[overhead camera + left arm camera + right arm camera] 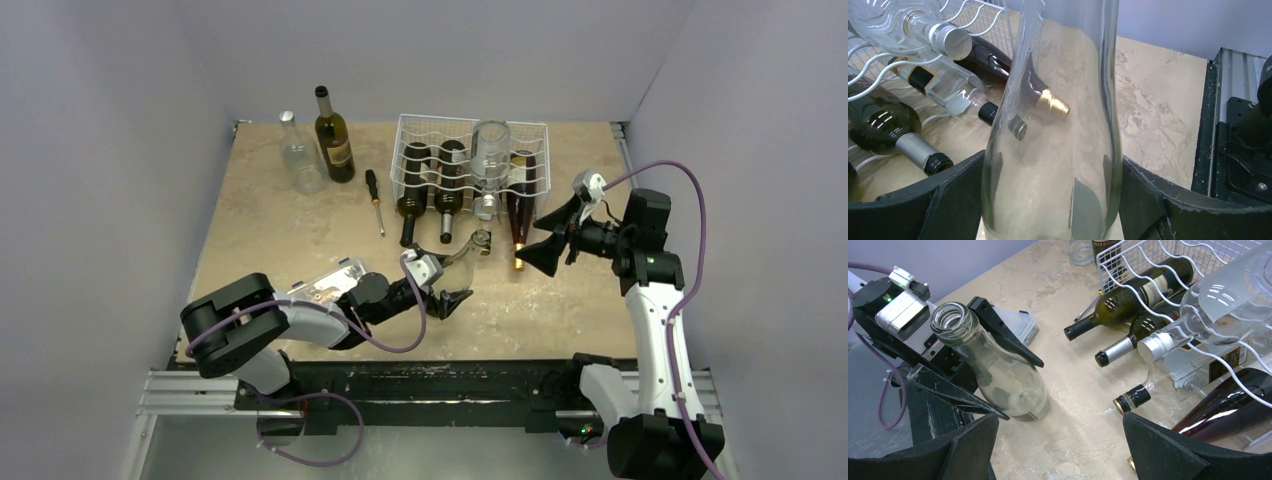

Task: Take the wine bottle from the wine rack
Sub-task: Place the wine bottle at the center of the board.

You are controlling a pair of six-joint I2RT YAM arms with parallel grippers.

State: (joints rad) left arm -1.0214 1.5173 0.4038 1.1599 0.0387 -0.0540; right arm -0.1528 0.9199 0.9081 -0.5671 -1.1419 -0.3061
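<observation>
A clear empty wine bottle is held tilted above the table in front of the wine rack, mouth up and base near the tabletop. My left gripper is shut on its lower body, a finger pressed on each side of the glass. The white wire rack holds several bottles lying down: two dark ones, a large clear one on top, and a dark red one. My right gripper is open and empty by the rack's front right corner.
A clear bottle and a dark green bottle stand at the back left. A screwdriver lies left of the rack. A clear plastic box sits by my left arm. Walls close in on both sides.
</observation>
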